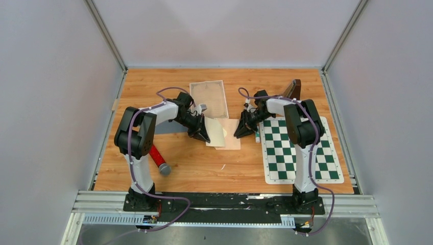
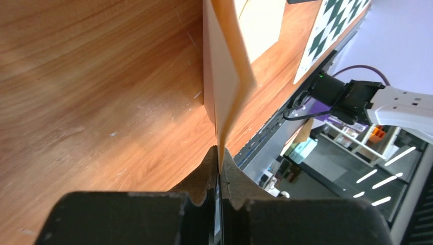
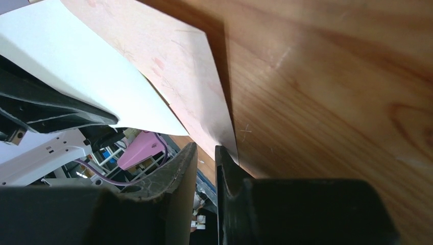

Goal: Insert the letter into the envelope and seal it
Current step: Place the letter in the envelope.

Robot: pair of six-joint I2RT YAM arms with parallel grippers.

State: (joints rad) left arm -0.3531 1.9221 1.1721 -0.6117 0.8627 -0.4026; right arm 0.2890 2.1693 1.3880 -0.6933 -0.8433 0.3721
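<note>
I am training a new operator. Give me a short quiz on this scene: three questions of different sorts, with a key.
1. True or false: the left gripper pinches the edge of a paper.
2. On the right of the table lies: A a chess mat, B a towel, C a tray.
3. Fill in: the red tube lies on the ___ side.
Key: 1 true; 2 A; 3 left.
</note>
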